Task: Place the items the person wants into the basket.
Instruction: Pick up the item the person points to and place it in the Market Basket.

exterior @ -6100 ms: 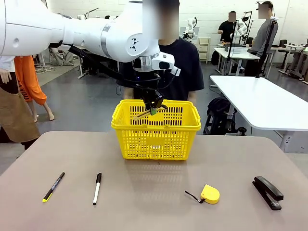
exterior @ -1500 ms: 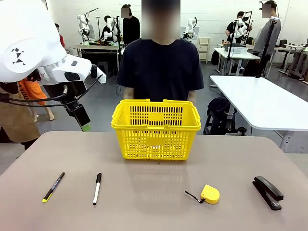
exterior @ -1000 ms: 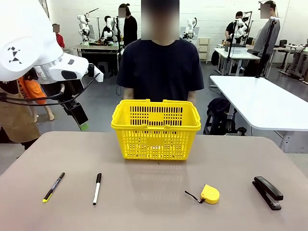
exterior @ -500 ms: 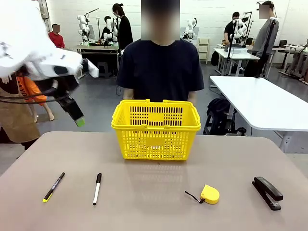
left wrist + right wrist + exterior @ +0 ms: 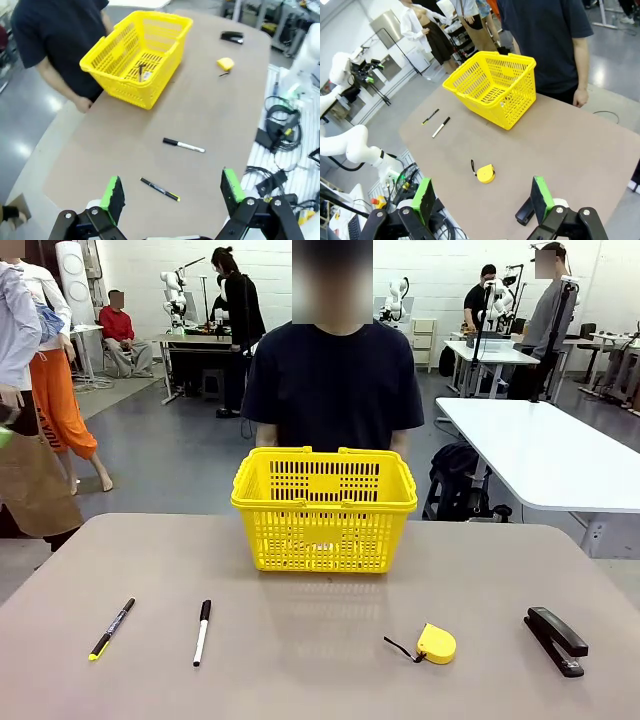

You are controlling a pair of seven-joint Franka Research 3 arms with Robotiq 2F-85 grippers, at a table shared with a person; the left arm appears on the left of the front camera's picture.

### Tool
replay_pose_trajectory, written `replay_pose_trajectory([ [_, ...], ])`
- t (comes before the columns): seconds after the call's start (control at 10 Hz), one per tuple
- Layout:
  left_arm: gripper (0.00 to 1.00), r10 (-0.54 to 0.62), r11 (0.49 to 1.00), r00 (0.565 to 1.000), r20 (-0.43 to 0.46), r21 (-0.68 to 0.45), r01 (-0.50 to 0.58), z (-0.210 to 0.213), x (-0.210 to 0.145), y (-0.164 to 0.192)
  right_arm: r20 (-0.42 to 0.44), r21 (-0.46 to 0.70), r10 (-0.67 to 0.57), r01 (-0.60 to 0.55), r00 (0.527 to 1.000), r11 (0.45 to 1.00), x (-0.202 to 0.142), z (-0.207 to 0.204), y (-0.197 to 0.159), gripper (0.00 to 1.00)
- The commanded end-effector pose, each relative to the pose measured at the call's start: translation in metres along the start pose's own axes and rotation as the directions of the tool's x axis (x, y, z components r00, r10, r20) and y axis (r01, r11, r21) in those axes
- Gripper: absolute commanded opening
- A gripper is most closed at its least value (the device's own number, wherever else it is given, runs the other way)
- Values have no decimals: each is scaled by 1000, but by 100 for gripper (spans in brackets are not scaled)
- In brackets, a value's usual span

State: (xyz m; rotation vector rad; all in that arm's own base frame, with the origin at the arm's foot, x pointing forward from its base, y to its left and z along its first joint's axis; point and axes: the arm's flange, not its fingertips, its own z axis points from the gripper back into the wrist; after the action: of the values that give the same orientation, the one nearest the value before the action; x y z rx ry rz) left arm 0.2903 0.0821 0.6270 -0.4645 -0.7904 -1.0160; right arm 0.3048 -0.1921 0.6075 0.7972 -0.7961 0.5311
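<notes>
Both grippers are spread wide and hold nothing. The left gripper (image 5: 171,187) hangs high over one end of the counter (image 5: 320,680), looking down on the pen (image 5: 159,189) and the marker (image 5: 183,145). The right gripper (image 5: 482,196) hangs high over the other end, above the tape measure (image 5: 485,173) and the stapler (image 5: 523,211).

The yellow basket (image 5: 325,502) stands at the far middle of the counter, just in front of the person (image 5: 333,380), whose arms hang down behind it. The hammer lies on the basket's floor. The pen and marker lie side by side on the bare counter, near its front left, apart from each other and well apart from the basket. The tape measure and stapler lie at the front right.
</notes>
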Motion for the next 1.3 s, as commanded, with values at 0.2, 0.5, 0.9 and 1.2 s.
replay_pose_trajectory([
  [0.2,100,1,997,995,-101,-71,-8,18,-11,47,26,15,14,-15,1000,1000,3,-1,-1,100],
  [0.5,100,-53,995,993,-101,-91,44,16,-10,59,26,15,14,-15,1000,1000,3,-1,-1,100],
  [0.9,100,-63,993,996,-62,-100,57,16,-16,56,26,15,14,-15,1000,1000,3,-1,-1,100],
  [1.2,100,-48,996,994,-101,-81,40,16,-16,57,26,15,14,-15,1000,1000,3,-1,-1,100],
])
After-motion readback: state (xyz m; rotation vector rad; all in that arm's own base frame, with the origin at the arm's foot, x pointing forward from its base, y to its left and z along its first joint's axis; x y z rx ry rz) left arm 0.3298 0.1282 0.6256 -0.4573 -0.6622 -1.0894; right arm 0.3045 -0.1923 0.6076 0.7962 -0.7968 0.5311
